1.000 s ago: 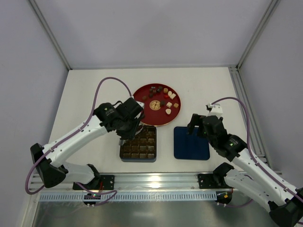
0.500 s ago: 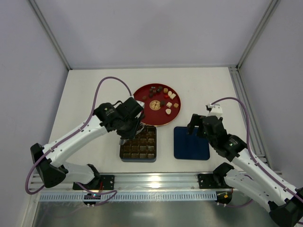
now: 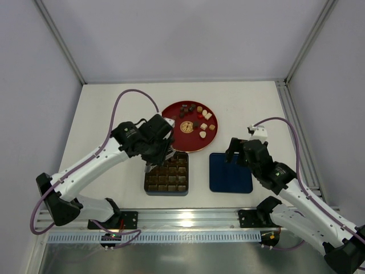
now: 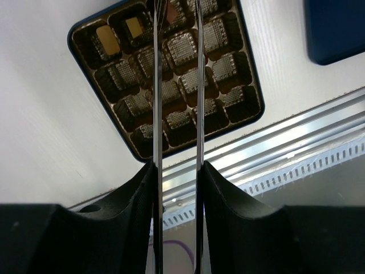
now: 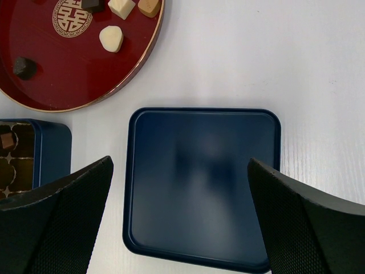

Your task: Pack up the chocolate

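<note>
Loose chocolates [image 3: 191,109], dark, cream and reddish, lie on a round red plate [image 3: 170,117]; some show in the right wrist view [image 5: 111,38]. A dark blue box [image 3: 147,188] in front of the plate has a grid of cells, most of them empty; two far-left cells [image 4: 102,40] hold tan chocolates. My left gripper [image 3: 159,161] hovers over the box's far edge. Its thin metal blades [image 4: 176,17] stand narrowly apart with nothing seen between them; their tips are cut off. My right gripper [image 3: 235,149] is wide open above the blue lid [image 5: 202,182].
The square dark blue lid [image 3: 230,172] lies flat to the right of the box. A gold emblem [image 3: 185,127] marks the plate's centre. An aluminium rail [image 3: 188,218] runs along the near table edge. White walls and frame posts enclose the table.
My left gripper has shifted slightly away from me, toward the plate, over the box. The right arm has not moved.
</note>
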`<move>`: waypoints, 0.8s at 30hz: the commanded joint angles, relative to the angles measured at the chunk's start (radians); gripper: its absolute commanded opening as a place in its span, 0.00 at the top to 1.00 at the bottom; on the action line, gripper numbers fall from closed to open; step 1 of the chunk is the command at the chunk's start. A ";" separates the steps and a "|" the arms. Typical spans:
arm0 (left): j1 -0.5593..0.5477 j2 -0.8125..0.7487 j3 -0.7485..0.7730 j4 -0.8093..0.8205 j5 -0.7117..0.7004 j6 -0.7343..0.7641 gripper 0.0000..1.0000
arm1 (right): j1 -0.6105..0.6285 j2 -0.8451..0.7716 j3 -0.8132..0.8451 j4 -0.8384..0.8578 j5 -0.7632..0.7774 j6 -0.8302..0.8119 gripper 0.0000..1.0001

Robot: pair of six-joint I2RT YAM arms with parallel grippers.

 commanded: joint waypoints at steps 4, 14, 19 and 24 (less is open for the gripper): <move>-0.005 0.039 0.131 -0.006 -0.060 0.008 0.62 | 0.004 0.003 0.018 0.032 0.011 -0.002 0.00; 0.117 0.269 0.328 0.002 -0.111 0.083 0.61 | 0.004 0.001 0.031 0.024 0.000 -0.018 0.00; 0.155 0.369 0.358 0.020 -0.122 0.117 0.59 | 0.004 -0.004 0.018 0.035 -0.006 -0.016 0.00; 0.181 0.415 0.352 0.032 -0.102 0.131 0.59 | 0.004 0.001 0.011 0.041 -0.010 -0.016 0.00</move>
